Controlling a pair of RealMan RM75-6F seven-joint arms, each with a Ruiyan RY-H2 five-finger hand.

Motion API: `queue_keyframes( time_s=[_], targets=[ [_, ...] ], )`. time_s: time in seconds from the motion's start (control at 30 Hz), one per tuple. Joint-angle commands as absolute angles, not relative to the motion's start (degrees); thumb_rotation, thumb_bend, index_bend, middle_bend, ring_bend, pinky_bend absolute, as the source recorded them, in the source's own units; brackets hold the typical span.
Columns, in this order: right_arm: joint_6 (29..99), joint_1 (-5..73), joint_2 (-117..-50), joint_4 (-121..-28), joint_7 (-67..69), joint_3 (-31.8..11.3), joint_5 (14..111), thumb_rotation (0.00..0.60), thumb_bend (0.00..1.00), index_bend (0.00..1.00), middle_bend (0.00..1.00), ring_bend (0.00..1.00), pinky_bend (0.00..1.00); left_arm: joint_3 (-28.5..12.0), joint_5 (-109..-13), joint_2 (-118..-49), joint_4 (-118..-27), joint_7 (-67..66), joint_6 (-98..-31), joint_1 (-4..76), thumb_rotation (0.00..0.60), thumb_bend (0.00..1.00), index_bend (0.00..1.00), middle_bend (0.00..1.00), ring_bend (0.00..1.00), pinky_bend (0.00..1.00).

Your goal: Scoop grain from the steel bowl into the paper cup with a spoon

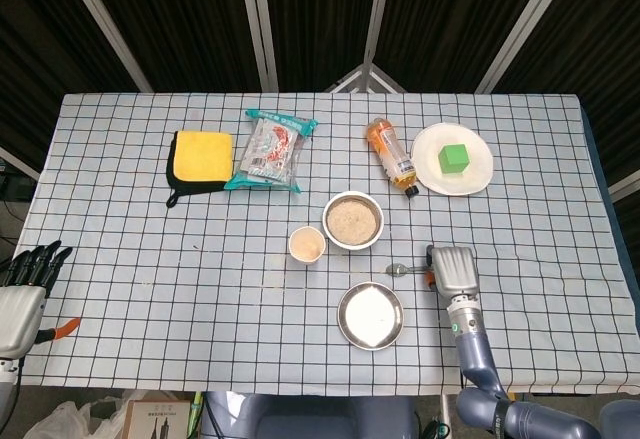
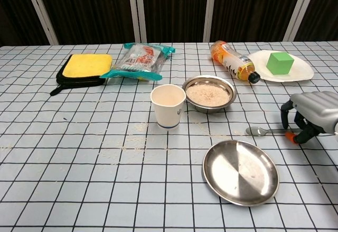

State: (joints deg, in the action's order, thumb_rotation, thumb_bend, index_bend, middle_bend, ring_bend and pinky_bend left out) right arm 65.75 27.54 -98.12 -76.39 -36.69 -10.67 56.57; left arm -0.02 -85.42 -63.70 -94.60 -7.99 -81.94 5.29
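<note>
A steel bowl [image 1: 352,220] [image 2: 209,93] of pale grain sits mid-table, with a paper cup [image 1: 306,245] [image 2: 168,105] upright just to its left. The spoon [image 1: 398,269] [image 2: 259,131] lies flat on the cloth right of them, its grey handle running under my right hand [image 1: 452,269] [image 2: 311,113]. That hand hovers low over the handle, its fingers curved down on one side and the thumb on the other, with a gap between them. My left hand [image 1: 22,289] rests off the table's left corner, fingers spread and holding nothing.
An empty steel plate [image 1: 370,315] [image 2: 240,171] lies in front of the bowl. At the back are a lying bottle [image 1: 391,156] [image 2: 232,60], a white plate [image 1: 425,154] [image 2: 301,73] with a green cube [image 2: 279,63], a snack packet [image 1: 270,149] and a yellow sponge [image 1: 203,156]. Spilled grains dot the cloth.
</note>
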Motion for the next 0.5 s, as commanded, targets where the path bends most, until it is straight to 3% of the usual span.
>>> queue_keyframes(
  time_s=[0.03, 0.5],
  targets=[
    [65.8, 27.6, -98.2, -76.4, -36.7, -10.6, 56.4, 0.6, 0.46, 0.55, 0.89, 0.96, 1.0, 0.0, -85.4, -63.7, -94.6, -8.0, -81.9, 5.3, 0.6, 0.0, 0.0, 0.0, 0.0, 0.0],
    [66.8, 27.3, -97.7, -77.1, -36.1, -10.2, 57.1, 0.6, 0.47, 0.61, 0.89, 0.96, 1.0, 0.0, -85.3, -63.7, -94.7, -8.0, -81.8, 5.3, 0.6, 0.0, 0.0, 0.0, 0.0, 0.0]
  ],
)
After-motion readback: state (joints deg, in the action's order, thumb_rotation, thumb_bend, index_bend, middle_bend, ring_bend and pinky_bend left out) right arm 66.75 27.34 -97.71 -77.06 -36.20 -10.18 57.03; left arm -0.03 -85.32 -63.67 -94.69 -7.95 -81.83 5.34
